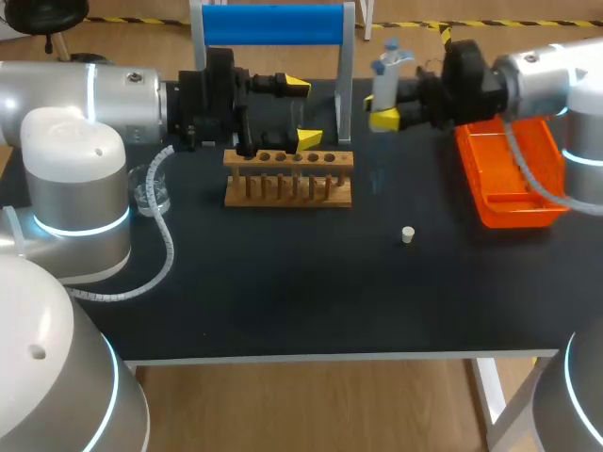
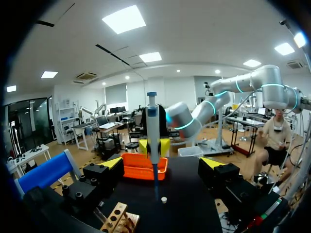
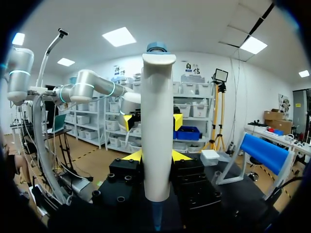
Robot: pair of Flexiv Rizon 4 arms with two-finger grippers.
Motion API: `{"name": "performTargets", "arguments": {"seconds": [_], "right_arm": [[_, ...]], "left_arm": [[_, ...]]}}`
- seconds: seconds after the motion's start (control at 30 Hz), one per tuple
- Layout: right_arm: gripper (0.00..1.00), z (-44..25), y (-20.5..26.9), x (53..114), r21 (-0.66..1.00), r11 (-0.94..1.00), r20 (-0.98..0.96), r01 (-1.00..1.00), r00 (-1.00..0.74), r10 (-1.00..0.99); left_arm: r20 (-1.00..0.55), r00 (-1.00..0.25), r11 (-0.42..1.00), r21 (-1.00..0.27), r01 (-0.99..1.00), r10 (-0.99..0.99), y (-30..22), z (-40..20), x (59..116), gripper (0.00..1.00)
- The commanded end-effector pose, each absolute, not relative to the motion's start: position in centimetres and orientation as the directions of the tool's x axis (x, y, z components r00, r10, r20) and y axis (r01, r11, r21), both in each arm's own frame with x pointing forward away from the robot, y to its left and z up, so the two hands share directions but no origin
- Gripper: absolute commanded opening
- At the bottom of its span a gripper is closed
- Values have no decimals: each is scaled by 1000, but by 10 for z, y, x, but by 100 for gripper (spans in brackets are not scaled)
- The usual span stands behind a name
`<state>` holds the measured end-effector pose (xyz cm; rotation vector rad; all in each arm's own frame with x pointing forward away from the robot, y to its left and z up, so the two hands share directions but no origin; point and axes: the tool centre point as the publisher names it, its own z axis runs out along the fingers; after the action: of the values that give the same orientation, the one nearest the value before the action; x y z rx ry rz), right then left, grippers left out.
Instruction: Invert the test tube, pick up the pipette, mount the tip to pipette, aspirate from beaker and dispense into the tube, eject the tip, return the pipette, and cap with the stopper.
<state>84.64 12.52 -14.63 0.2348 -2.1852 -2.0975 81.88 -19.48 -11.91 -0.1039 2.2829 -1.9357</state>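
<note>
My right gripper (image 1: 382,105) is shut on a white and blue pipette (image 1: 386,68), held upright above the table's back right. The right wrist view shows its yellow fingers (image 3: 132,155) clamped on both sides of the pipette body (image 3: 157,126). In the left wrist view the pipette (image 2: 153,131) ends in a thin blue tip (image 2: 156,182). My left gripper (image 1: 301,113) stands open and empty just behind the wooden tube rack (image 1: 287,177), its fingers (image 2: 112,162) wide apart. I cannot make out a test tube in the rack. A small white stopper (image 1: 408,234) lies on the black table. The beaker (image 1: 151,188) stands at the left.
An orange bin (image 1: 513,169) sits at the back right, under my right arm. A stand with a blue bar (image 1: 273,24) rises behind the rack. My left arm's cable (image 1: 165,245) trails across the table by the beaker.
</note>
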Motion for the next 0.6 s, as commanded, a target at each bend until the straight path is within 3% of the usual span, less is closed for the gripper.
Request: {"name": "performTargets", "arguments": {"seconds": [0.03, 0.37, 0.6], "right_arm": [[0, -139, 83, 842, 998, 52, -40, -48, -988, -149], [0, -139, 34, 843, 998, 50, -41, -46, -995, -87], [0, -139, 29, 845, 998, 36, -41, -44, -996, -80]], "left_arm": [[-66, -987, 168, -985, 41, -147, -195, -119, 819, 100], [-66, -987, 168, -985, 41, -147, -195, -119, 819, 100], [-66, -987, 168, -985, 41, -147, -195, -119, 819, 100]]}}
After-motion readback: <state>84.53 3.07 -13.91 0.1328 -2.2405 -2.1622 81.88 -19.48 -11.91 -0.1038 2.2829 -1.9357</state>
